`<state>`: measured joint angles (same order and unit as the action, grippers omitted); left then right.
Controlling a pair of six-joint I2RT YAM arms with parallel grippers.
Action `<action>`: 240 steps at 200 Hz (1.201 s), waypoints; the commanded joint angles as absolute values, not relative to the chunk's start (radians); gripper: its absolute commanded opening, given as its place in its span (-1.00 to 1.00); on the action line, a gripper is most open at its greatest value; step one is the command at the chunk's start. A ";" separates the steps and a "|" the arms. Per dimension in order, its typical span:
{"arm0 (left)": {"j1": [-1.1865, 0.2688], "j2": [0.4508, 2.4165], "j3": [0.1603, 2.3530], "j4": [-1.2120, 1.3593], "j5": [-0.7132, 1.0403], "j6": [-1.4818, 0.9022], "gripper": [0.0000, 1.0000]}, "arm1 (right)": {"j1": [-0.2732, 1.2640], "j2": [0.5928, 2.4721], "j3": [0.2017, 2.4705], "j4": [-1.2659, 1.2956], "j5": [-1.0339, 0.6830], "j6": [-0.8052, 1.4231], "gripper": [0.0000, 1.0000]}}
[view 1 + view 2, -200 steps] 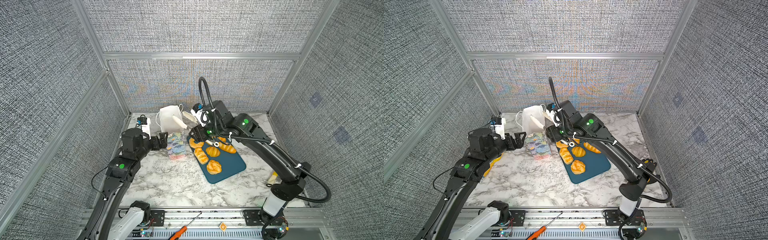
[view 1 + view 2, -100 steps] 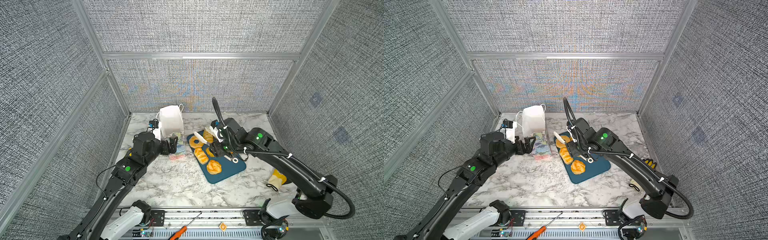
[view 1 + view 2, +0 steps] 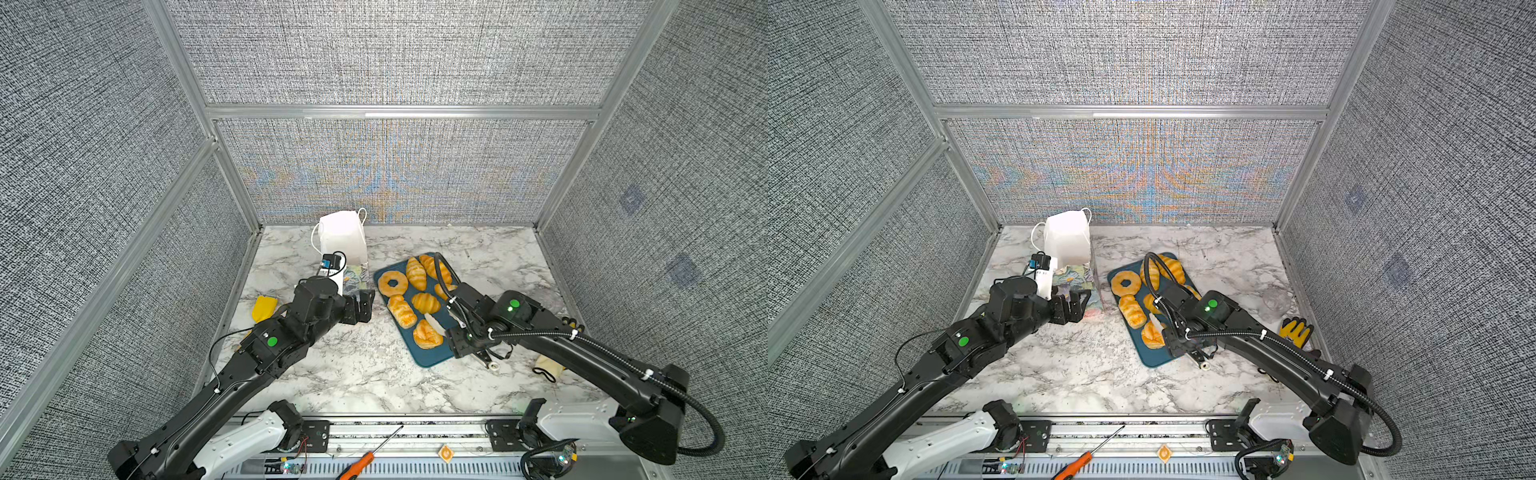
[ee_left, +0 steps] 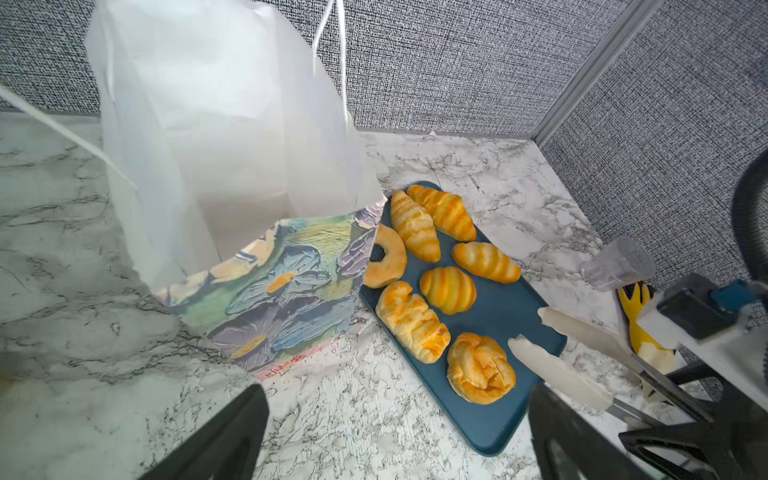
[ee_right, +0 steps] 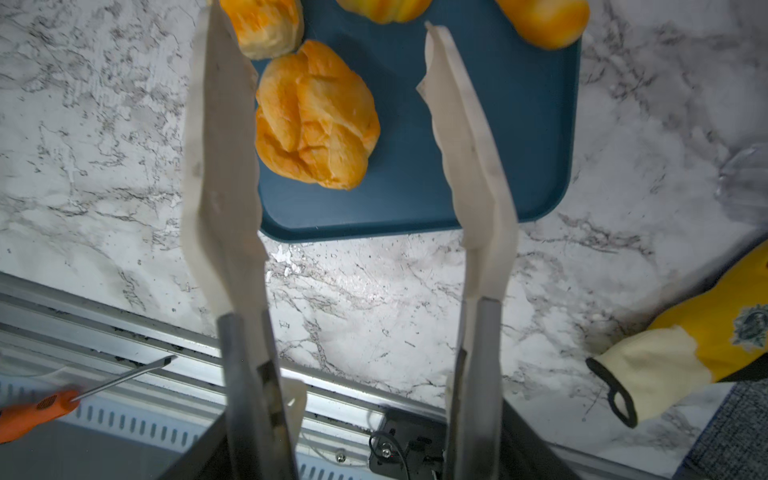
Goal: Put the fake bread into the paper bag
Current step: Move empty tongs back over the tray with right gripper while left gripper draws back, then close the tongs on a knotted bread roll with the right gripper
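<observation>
The paper bag point(image 3: 343, 239) is standing near the back wall on the left part of the table point(image 3: 374, 374), its mouth gaping upward and its white lining showing. Its flowered foot is sitting just beside the left edge of the blue tray point(image 3: 428, 357), leaving only a thin strip of marble between them.

The left gripper point(image 3: 361, 305) is hanging well above the table in front of the bag with its jaws spread wide and nothing in them. Whether it is touching the paper cannot be told.

The fake bread point(image 4: 448, 289) is lying on the tray, where seven pieces are showing. The doughnut point(image 3: 392, 283) is sitting at the tray's left edge, nearest the bag. The knotted bun point(image 5: 316, 116) is lying close to the tray's near edge.

The right gripper point(image 3: 457, 343) is clasping a pair of tongs point(image 5: 473, 187) by the handles. The white blades are standing apart on either side of the knotted bun, above the tray's near corner.

In front of the tray and bag, bare marble is stretching to the front rail, giving both arms wide room. To the right, a clear cup point(image 3: 1275, 301) and a yellow glove point(image 3: 1295, 332) are crowding the table's right edge. A screwdriver point(image 3: 361, 461) is lying on the rail, off the marble.
</observation>
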<state>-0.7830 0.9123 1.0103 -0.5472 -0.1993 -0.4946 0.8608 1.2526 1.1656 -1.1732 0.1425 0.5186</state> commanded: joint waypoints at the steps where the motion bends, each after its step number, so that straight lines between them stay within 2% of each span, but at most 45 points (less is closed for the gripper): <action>1: -0.825 0.908 0.995 -0.566 -0.259 -0.548 0.98 | 0.875 1.224 1.118 -1.160 0.093 0.596 0.39; 97: -0.988 0.978 0.973 -0.570 -0.332 -0.634 0.98 | 0.930 1.227 0.977 -1.074 -0.001 0.599 0.46; 240: -1.030 1.022 0.953 -0.562 -0.335 -0.660 0.98 | 0.915 1.440 1.052 -0.998 0.076 0.614 0.53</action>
<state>-1.0256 1.0248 0.9604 -0.5694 -0.3195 -0.6483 0.9207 1.4265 1.0355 -1.0233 0.0517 0.5972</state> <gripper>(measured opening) 0.991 0.761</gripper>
